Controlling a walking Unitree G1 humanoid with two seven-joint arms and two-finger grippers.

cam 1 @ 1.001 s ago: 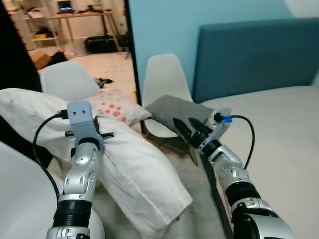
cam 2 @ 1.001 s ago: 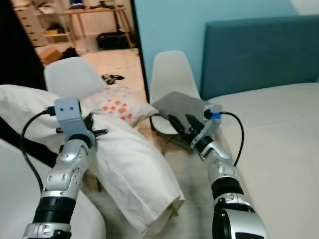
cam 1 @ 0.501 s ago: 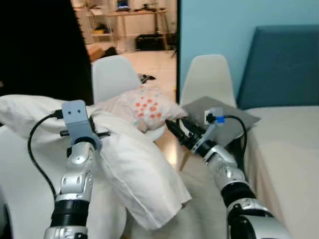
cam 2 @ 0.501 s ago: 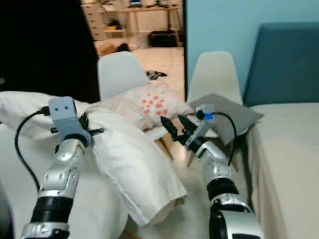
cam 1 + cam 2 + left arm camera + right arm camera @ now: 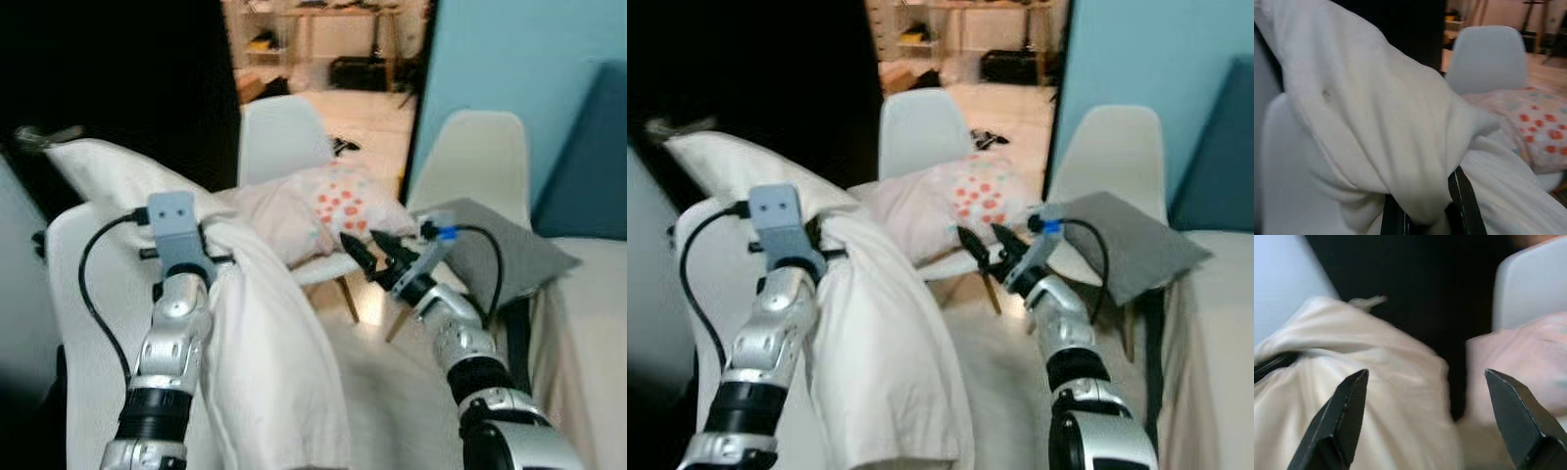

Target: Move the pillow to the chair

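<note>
**A:** Where does the job stand?

**B:** Mid-carry, by the look of it. The left gripper (image 5: 1427, 208) pinches a bunch of the white pillow (image 5: 260, 333), fabric wedged between its black fingers. The pillow hangs in front of the robot, draping down beside the left arm, one end lying over the back of a near white chair (image 5: 83, 294). Whether that counts as delivered is hard to judge; it looks slung over the chair, not set on a seat, and the grip is not released.

**A:** And the other arm?

**B:** The right gripper (image 5: 370, 257) is held out in front, fingers spread wide and gripping nothing, pointing toward the chairs ahead.

**A:** What is on those chairs?

**B:** The further white chair (image 5: 279, 137), a smooth moulded shell, carries a pale cushion with red dots (image 5: 343, 201). The one next to it (image 5: 480, 147), same rounded shape, holds a flat grey cushion (image 5: 509, 250).

**A:** How does the pillow look?

**B:** Soft and limp, its plain cotton case creasing deeply where it is pinched
</note>
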